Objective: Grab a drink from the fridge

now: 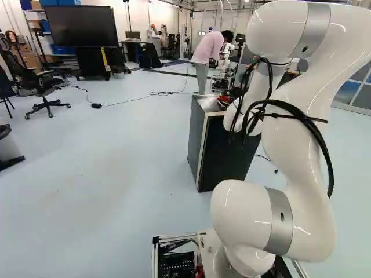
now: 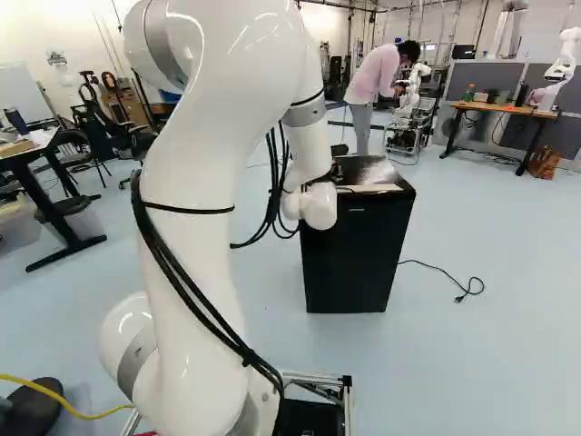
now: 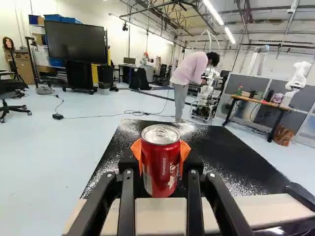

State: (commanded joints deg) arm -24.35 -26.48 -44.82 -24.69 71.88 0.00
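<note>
So the drink is a red metal can with a silver pull-tab lid point(image 3: 160, 162), and the black two-finger gripper point(image 1: 226, 100) has it properly grasped. You can see it best in the wrist view: the orange pads point(image 3: 185, 153) are up against it from both sides, with the can sitting upright between them

Where it is: over the top of the small black fridge point(image 2: 357, 259), out of the inside completely. Honestly can't tell from these angles if the bottom of the can touches that glossy top or hangs just above it. The fridge door looks shut, and there's a pale strip point(image 3: 197, 214) along the near edge of the top. The white robot arm point(image 2: 213, 173) reaches forward to it from the base

Rest of the room, fwiw: a black power cord point(image 2: 445, 272) lies on the pale blue floor point(image 1: 104, 191) beside the fridge. Big black screen point(image 1: 81, 26) way off at the left of the left base view, black office chair point(image 1: 39, 87) nearer, and a wooden-topped desk point(image 2: 504, 108) at the right of the right base view
</note>
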